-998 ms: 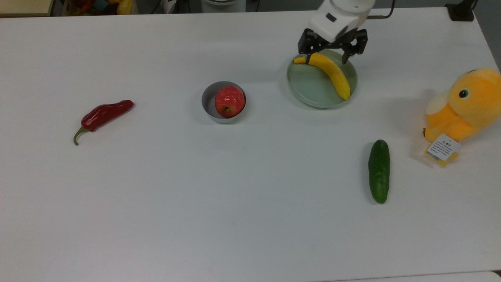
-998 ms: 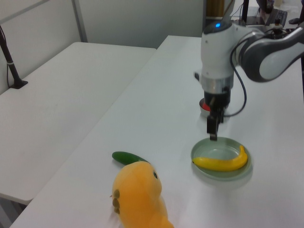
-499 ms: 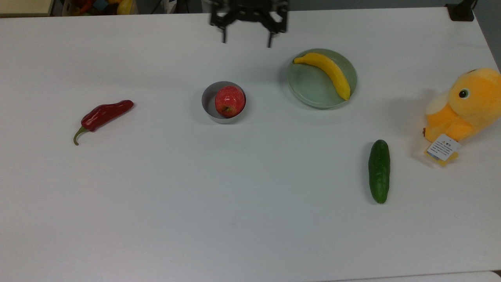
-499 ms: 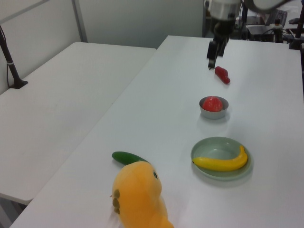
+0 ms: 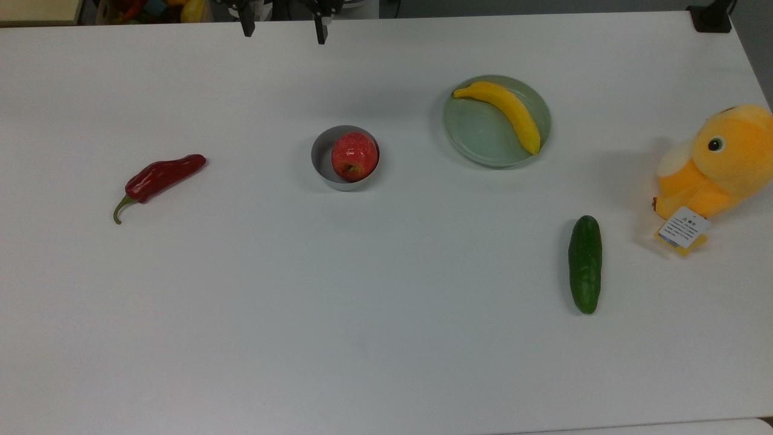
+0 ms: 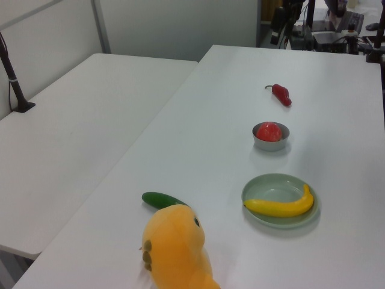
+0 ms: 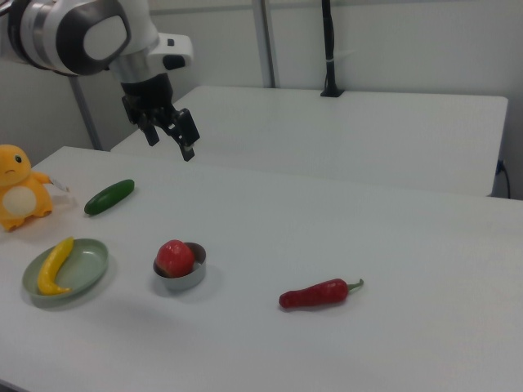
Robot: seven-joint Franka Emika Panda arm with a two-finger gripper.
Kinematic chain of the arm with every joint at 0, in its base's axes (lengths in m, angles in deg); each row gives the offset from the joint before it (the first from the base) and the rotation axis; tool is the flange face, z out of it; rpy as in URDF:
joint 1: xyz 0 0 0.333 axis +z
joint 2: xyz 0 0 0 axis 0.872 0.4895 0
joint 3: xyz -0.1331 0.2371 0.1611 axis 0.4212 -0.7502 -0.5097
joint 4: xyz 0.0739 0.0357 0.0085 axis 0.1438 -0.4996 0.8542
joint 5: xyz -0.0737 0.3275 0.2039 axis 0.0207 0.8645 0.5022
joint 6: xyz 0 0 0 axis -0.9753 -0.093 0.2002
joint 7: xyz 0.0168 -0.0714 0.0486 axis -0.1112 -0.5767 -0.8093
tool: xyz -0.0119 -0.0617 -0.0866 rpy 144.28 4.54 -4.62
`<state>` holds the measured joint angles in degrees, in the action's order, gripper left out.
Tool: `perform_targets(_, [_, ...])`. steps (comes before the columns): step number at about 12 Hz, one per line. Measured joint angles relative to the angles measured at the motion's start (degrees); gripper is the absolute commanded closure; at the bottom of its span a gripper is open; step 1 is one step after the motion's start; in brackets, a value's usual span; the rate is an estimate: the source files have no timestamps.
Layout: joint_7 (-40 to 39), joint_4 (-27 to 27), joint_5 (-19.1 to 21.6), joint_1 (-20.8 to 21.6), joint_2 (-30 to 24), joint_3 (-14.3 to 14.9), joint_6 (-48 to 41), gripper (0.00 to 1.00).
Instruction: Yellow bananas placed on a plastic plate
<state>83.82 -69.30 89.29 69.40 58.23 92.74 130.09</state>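
Observation:
The yellow banana (image 5: 506, 112) lies curved across the pale green plastic plate (image 5: 477, 138), its stem toward the top view's left. It rests on the plate (image 6: 271, 188) as the banana (image 6: 280, 207) in the left view, and as the banana (image 7: 54, 265) on the plate (image 7: 85, 271) in the right view. My gripper (image 5: 282, 28) is open and holds nothing, at the top view's upper edge, far to the left of the plate. In the right view the gripper (image 7: 170, 140) hangs high above the table, on the near side of the bowl.
A grey bowl (image 5: 324, 152) with a red apple (image 5: 354, 156) sits left of the plate in the top view. A red pepper (image 5: 158, 179) lies far left, a dark green cucumber (image 5: 584, 264) lower right, and an orange plush toy (image 5: 717, 161) at the right edge.
The gripper rose off the plate, leaving the banana there, and swung away to the top view's upper left. The banana and plate have stayed put.

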Motion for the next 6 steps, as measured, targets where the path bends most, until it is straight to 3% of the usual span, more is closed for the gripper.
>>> perform_targets(1, [-1.74,0.08,1.68,-2.18,0.04,-1.48,-1.15,0.00])
perform_targets(3, [-2.46,0.08,2.05,-6.27,0.29,-7.33,-1.86,0.00])
perform_targets(6, [-2.45,0.09,2.05,-7.17,0.73,-9.48,-1.86,0.00])
